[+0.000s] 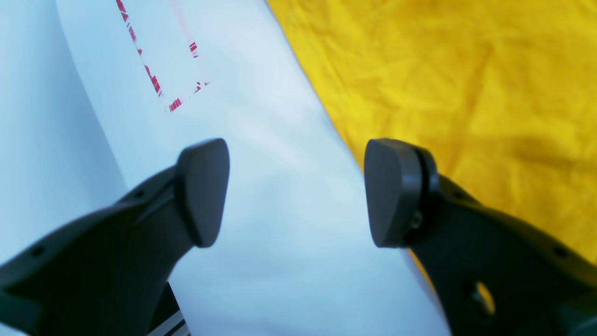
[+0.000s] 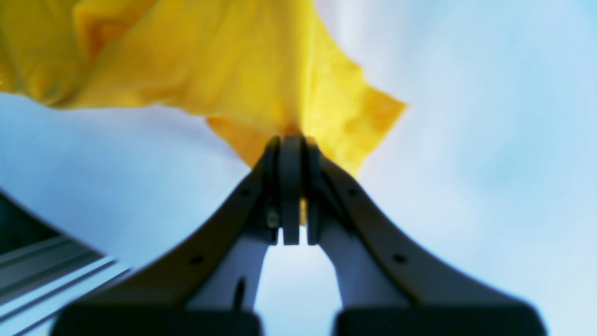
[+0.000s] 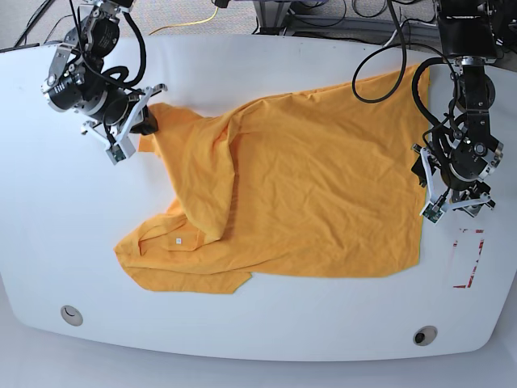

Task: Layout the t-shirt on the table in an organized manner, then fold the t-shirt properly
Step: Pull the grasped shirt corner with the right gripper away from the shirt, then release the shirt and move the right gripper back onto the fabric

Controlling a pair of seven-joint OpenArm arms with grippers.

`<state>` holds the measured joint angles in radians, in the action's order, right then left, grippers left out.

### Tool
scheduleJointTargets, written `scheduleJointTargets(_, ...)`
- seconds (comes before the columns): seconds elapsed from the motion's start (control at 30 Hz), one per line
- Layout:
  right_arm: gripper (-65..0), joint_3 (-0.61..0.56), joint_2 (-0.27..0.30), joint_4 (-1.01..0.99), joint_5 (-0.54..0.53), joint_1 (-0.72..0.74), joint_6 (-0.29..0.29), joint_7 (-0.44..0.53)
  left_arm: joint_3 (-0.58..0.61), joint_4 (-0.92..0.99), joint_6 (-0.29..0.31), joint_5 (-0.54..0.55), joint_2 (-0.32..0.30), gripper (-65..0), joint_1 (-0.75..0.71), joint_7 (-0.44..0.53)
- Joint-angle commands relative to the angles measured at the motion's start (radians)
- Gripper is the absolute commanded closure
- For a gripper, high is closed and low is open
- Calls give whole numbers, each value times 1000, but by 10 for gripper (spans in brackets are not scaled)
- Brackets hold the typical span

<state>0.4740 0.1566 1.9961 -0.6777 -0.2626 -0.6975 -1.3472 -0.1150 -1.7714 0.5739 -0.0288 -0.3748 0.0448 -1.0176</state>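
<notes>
Left wrist view: we see the left end effector (image 1: 296, 192) with its pads set wide apart and nothing between them, above the white desk (image 1: 261, 154). The t-shirt (image 1: 457, 93) fills the 1 to 3 o'clock part; red tape marks (image 1: 156, 84) sit at 11 o'clock.

Right wrist view: we note the right end effector (image 2: 291, 154) pressed together on a pinch of the t-shirt (image 2: 219, 60), which spreads toward 11 o'clock over the desk (image 2: 489, 140).

Base view: the t-shirt (image 3: 307, 202) lies rumpled across the desk (image 3: 266, 331) centre, partly spread. The right end effector (image 3: 144, 123) grips its corner at 10 o'clock. The left end effector (image 3: 436, 206) hovers by the cloth edge at 3 o'clock, near the red tape rectangle (image 3: 470, 259). Two grommets (image 3: 71, 315) sit along the near edge.
</notes>
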Motion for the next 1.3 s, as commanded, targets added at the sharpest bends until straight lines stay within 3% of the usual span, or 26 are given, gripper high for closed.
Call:
scheduleJointTargets(0.0, 0, 29, 7, 19, -90, -47, -1, 15, -5, -17, -4, -1, -14, -428, 16, 10)
scheduleJointTargets(0.13, 0, 56, 7, 19, -199, -126, 25, 15, -5, -17, -4, -1, -14, -428, 16, 10)
scheduleJointTargets(0.27, 0, 93, 7, 19, -334, -211, 120, 15, -5, -17, -4, -1, -14, -428, 14, 10)
scheduleJointTargets(0.37, 0, 111, 4, 19, -402, -261, 158, 18, -5, -18, -4, 0, -14, -428, 13, 10)
scheduleJointTargets(0.77, -6, 114, -36, 19, -412, -358, 177, 19, -5, -18, -4, 0, -14, -428, 13, 10)
scheduleJointTargets(0.93, -30, 173, -19, 21, -417, -333, 180, 19, -5, -23, -4, 0, -14, -428, 13, 10)
scheduleJointTargets(1.03, -159, 240, -4, 19, -409, -297, 180, 19, -5, -41, -4, 0, -14, -428, 13, 10)
scheduleJointTargets(1.1, -284, 274, 18, 18, -409, -267, 181, 19, -5, -51, -4, 0, -14, -428, 13, 10)
scheduleJointTargets(1.17, -482, 302, 44, 18, -409, -234, 181, 19, -5, -55, -4, 0, -14, -428, 13, 10)
scheduleJointTargets(1.23, -617, 317, 62, 18, -414, -203, 181, 19, -5, -55, -4, -1, -16, -428, 13, 10)
scheduleJointTargets(1.27, -650, 325, 70, 16, -416, -183, 181, 19, -5, -54, -4, -1, -16, -428, 13, 10)
